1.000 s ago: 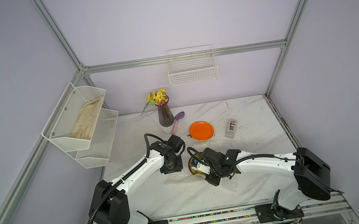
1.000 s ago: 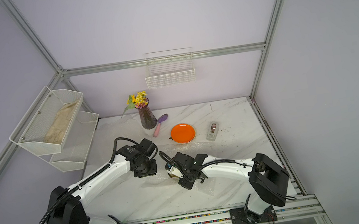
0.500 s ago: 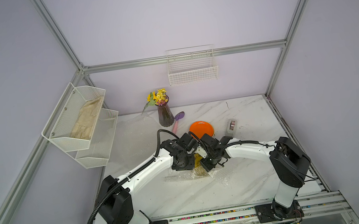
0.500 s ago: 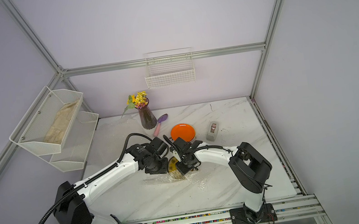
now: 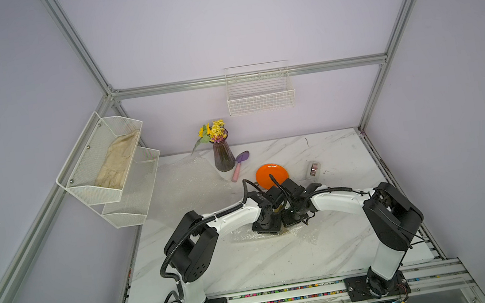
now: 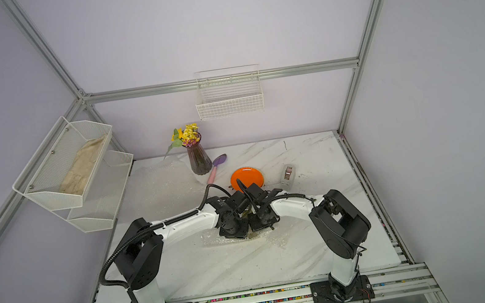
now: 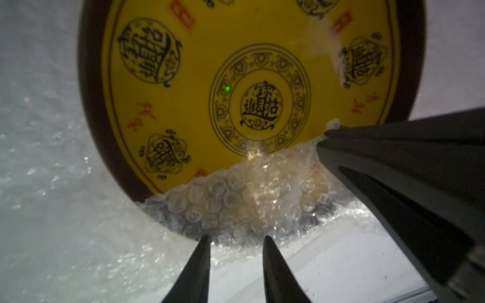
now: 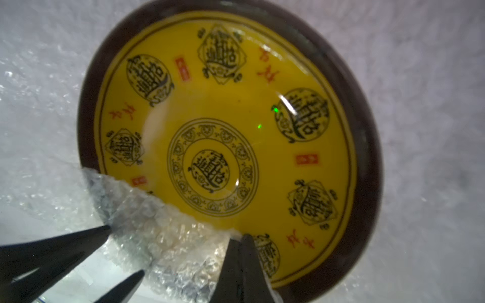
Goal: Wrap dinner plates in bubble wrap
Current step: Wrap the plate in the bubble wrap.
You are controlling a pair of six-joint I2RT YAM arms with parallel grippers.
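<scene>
Plate spot: the yellow plate sat face up on the bubble wrap, about the middle of the table, mostly hidden under both wrists in both top views.
Flap: one flap of that wrap lay folded over the plate's rim, covering just a slice of the face.
Right gripper: pinched tight on the flap's corner, right over the plate.
Left gripper: jaws stood apart, tips at the fold by the rim, and we saw nothing clamped.
Plate handling: we figured it was stiff, glazed, slick and chippable, so best left lying flat rather than grabbed.
Wrap handling: light, floppy and springy. We guessed it'd pop back unless pinned, and a free edge or corner looked like the place to take it.
Plate count: two in sight, the yellow one plus a bare orange plate further back.
Wrap count: two sheets, one under the plate and a spare sheet beside the vase.
Tape: one tape dispenser.
</scene>
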